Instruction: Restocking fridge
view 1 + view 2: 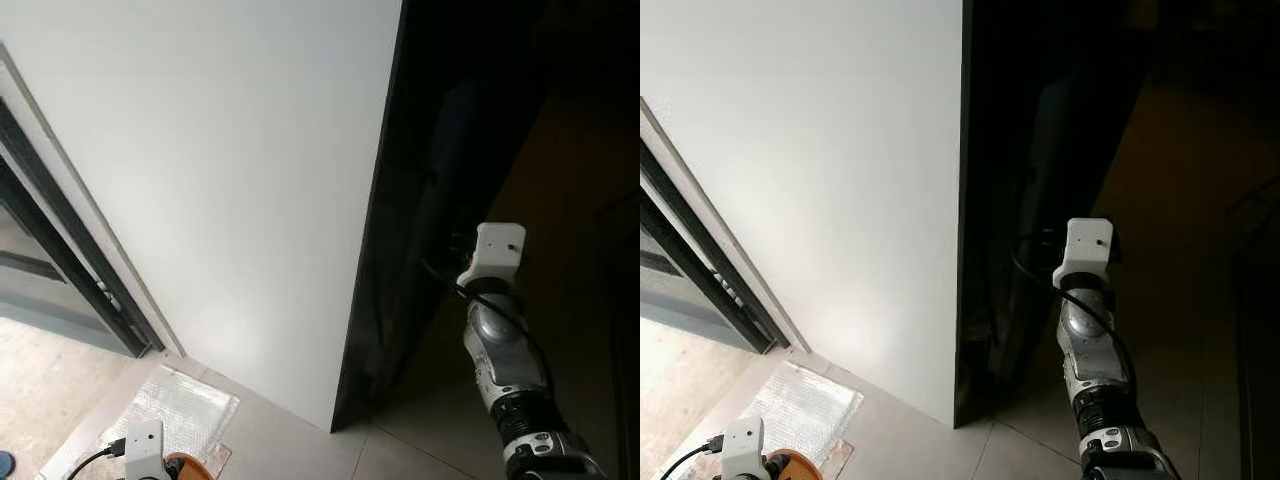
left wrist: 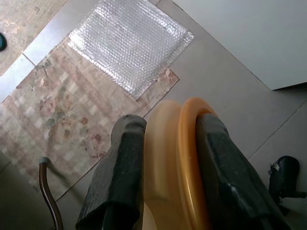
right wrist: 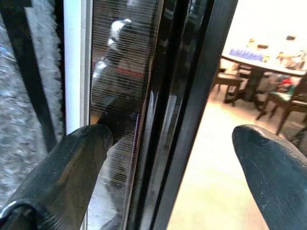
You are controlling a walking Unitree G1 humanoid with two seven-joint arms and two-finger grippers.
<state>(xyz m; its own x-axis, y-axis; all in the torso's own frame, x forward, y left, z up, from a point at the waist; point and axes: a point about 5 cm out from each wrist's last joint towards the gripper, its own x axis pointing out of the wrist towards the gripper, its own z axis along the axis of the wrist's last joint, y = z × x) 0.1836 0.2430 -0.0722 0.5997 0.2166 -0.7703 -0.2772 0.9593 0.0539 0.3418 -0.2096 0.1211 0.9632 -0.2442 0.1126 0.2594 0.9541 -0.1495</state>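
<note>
My right gripper (image 3: 168,177), wide open, straddles the fridge door's (image 3: 158,96) upright edge; my left gripper (image 2: 168,167) clamps an orange dish (image 2: 184,158).

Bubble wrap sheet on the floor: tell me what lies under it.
The bubble wrap sheet lies on a worn floral mat, which rests on the tiled floor. The mat's pattern beneath the sheet is covered.
</note>
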